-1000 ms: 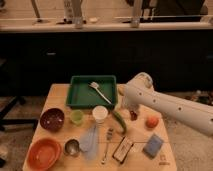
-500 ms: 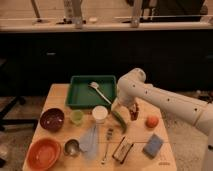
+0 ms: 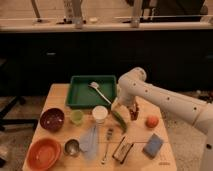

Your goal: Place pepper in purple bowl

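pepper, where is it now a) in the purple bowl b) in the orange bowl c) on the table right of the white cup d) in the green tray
c: the pepper lies on the table just right of the white cup, with the gripper close by on its right; the purple bowl sits far left.

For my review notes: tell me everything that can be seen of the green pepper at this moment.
The pepper is slim, dark green and slightly curved, tapering to a point. It lies flat on the wooden table, set diagonally: its upper end points toward the green tray and its tip toward the near right. The white cup stands just to its left. The gripper hangs close above its upper end; whether they touch cannot be told. It is not in the purple bowl, which sits far to its left.
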Motion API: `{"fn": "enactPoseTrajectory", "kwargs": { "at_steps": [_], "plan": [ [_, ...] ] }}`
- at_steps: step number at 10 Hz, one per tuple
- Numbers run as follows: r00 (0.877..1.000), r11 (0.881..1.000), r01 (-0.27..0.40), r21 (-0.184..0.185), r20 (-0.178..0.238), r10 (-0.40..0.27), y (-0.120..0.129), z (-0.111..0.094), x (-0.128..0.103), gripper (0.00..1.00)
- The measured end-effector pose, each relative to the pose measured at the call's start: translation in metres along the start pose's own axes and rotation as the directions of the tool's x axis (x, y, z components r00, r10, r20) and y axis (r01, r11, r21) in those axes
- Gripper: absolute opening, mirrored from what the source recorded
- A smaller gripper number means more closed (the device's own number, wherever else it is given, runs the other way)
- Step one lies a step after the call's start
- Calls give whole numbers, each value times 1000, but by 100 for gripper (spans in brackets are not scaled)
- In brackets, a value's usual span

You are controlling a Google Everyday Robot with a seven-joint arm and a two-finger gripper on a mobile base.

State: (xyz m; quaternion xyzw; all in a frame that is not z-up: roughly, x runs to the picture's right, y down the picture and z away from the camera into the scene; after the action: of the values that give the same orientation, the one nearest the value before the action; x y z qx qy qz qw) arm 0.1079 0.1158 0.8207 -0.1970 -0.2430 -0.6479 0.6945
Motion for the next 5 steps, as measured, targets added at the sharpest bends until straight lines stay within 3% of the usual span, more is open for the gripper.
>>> {"fn": "enactPoseTrajectory", "kwargs": {
  "at_steps": [5],
  "plan": [
    [998, 998, 63, 10, 16, -63, 2, 18, -13, 80]
  ]
}}
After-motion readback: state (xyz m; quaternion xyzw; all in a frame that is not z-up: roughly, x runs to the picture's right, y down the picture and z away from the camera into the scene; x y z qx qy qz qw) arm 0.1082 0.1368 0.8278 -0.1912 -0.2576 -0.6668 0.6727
